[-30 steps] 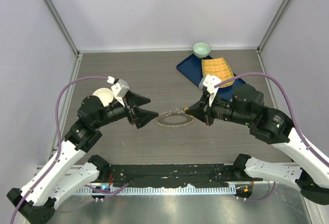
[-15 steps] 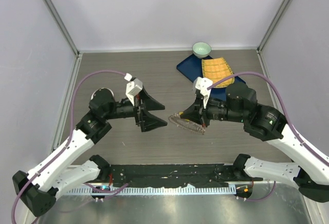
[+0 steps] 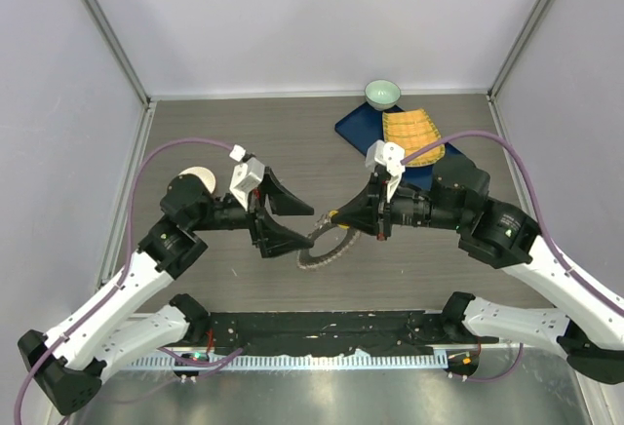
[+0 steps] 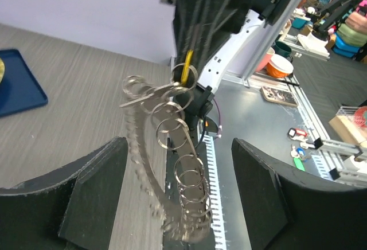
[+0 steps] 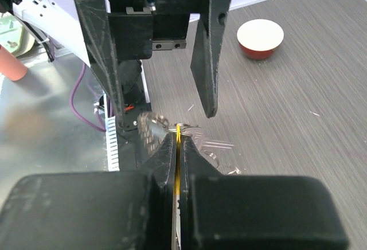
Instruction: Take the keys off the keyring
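Note:
The keyring (image 3: pixel 327 250) is a thin metal ring fringed with small grey keys (image 4: pixel 143 170). It hangs tilted above the table from my right gripper (image 3: pixel 335 217), which is shut on its upper edge. A thin yellow strip shows between those jaws in the right wrist view (image 5: pixel 179 132). My left gripper (image 3: pixel 312 225) is open, with a finger on each side of the hanging ring and not touching it. In the left wrist view the keyring (image 4: pixel 172 141) dangles between the left fingers (image 4: pixel 86 187), blurred by motion.
A red bowl with a white inside (image 5: pixel 261 38) stands at the left behind the left arm (image 3: pixel 200 179). A blue tray (image 3: pixel 363 131) with a yellow mat (image 3: pixel 411 133) and a small green bowl (image 3: pixel 382 92) are at the back right.
My right gripper has carried the keyring slightly left. My left gripper has moved in, so its open fingers now flank the hanging ring.

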You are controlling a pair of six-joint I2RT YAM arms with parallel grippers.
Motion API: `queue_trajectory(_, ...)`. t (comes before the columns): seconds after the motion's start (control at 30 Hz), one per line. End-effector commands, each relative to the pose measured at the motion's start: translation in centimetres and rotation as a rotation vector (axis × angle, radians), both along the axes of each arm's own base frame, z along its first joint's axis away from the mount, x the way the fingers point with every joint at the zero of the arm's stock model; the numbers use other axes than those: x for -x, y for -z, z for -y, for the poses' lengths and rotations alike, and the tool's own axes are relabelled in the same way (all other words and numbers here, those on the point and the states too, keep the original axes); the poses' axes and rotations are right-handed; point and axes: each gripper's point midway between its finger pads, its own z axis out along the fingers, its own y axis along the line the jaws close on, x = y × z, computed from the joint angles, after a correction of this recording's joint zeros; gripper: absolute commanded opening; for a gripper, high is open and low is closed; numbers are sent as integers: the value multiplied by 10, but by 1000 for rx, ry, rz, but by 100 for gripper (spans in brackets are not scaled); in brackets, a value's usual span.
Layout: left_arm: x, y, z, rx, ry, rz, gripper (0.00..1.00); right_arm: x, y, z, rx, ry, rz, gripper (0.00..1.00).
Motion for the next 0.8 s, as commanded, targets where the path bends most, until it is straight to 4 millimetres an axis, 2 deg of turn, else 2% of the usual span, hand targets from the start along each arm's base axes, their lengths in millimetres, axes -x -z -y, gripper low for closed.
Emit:
queue_trajectory(0.0, 21, -24, -7, 74, 60, 127, 75, 10, -30, -8, -153, -55, 24, 1)
queue_trajectory(0.13, 28, -31, -12, 92, 72, 151, 77, 10, -25, -8, -147, -57, 29, 1)
queue_trajectory(0.17, 34, -39, -14, 94, 98, 155, 79, 11, -25, -7, -144, -60, 29, 1)
queue_trajectory(0.2, 37, -35, -12, 62, 135, 124, 79, 11, -23, -8, -136, -65, 28, 1)
queue_trajectory(0.23, 48, -37, -14, 50, 208, 119, 77, 14, -23, -8, -134, -82, 30, 1)
queue_trajectory(0.27, 49, -44, -13, 51, 221, 107, 75, 16, -22, -8, -131, -94, 29, 1)
queue_trajectory(0.4, 44, -44, -6, 47, 241, 41, 70, 26, -18, -10, -129, -157, 22, 1)
queue_trajectory(0.53, 42, -45, -5, 60, 229, 30, 59, 31, -19, -11, -169, -176, 18, 1)
queue_trajectory(0.77, 46, -38, -6, 31, 256, -11, 56, 38, -18, -12, -202, -214, 15, 1)
